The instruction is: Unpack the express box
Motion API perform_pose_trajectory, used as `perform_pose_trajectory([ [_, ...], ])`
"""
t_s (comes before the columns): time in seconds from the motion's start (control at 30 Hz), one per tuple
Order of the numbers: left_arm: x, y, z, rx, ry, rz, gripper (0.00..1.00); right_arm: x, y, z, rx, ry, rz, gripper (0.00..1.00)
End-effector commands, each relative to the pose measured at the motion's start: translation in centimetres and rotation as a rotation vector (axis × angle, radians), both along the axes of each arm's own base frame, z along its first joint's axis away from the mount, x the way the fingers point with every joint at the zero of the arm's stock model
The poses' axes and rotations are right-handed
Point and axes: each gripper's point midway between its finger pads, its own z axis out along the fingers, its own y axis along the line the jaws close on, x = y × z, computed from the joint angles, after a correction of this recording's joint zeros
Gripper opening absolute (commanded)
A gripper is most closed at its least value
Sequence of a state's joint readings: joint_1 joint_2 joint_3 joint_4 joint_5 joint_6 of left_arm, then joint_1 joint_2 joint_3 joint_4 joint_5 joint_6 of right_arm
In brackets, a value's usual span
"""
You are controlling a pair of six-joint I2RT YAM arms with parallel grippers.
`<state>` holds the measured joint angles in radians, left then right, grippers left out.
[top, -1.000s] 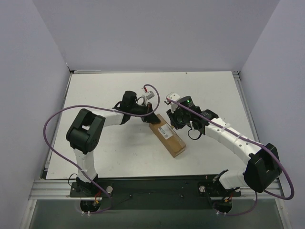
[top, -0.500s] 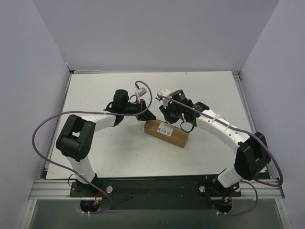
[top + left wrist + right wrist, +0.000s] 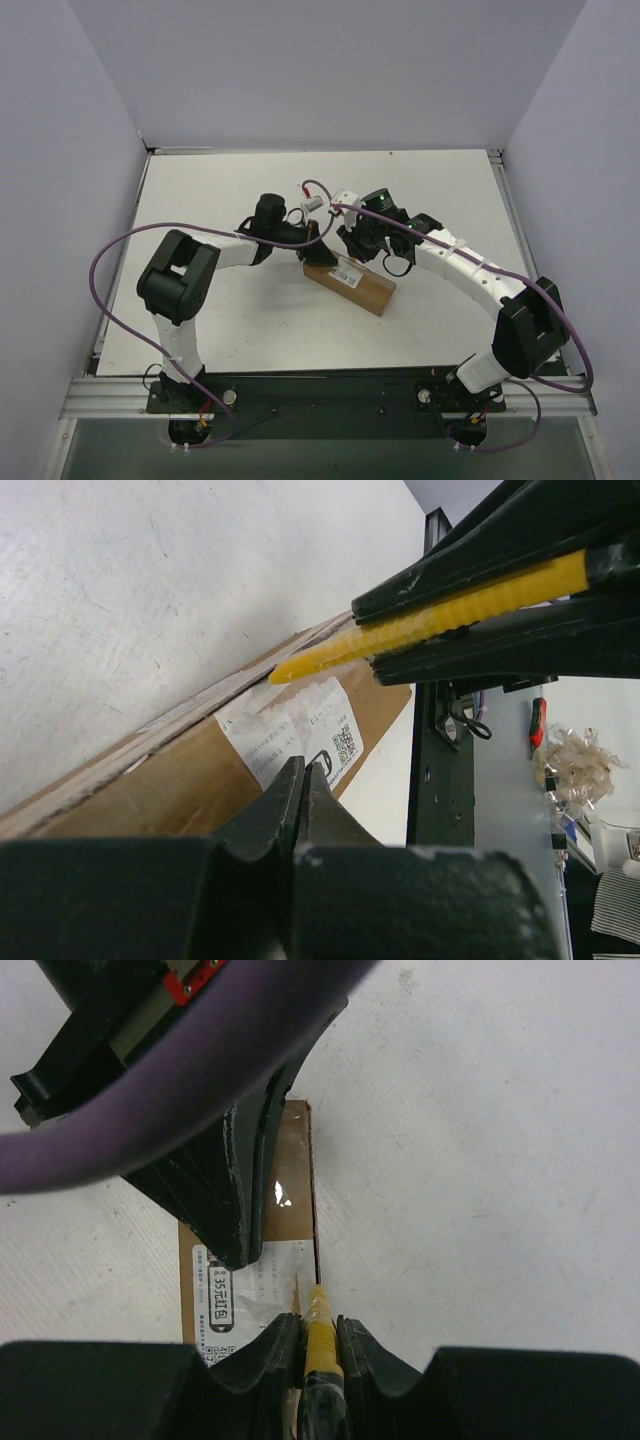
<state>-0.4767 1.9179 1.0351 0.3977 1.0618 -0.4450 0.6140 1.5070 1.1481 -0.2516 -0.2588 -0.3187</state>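
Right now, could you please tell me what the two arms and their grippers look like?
Both arms have white links and bulky black joints: the left arm, the right arm. A purple cable loops along each. The left gripper and right gripper are black, with tapered tips. A green light glows on the right wrist.

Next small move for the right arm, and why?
Probably draw the utility knife along the seam, away from the left gripper. Its tip sits at the seam on the express box, and the shut left gripper appears to rest on the box top beside it, so the box looks braced.
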Motion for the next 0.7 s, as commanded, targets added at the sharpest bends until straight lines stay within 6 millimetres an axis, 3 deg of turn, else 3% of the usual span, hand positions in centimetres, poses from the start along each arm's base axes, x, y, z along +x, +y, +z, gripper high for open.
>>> perform_pose_trajectory([
  [0.0,0.5,-0.9,-0.7,0.038,-0.055,-0.005,0.0,-0.6,-0.5,1.1,0.027,-0.001,0.011,0.0],
  [0.23,1.7,-0.3,-3.9,0.149,-0.034,0.057,0.0,-1.3,-1.2,0.9,0.018,0.024,-0.034,0.0],
  [0.67,2.3,-0.2,-5.5,0.212,-0.041,0.092,0.0,-3.4,-2.9,0.0,-0.015,0.072,-0.083,0.0],
])
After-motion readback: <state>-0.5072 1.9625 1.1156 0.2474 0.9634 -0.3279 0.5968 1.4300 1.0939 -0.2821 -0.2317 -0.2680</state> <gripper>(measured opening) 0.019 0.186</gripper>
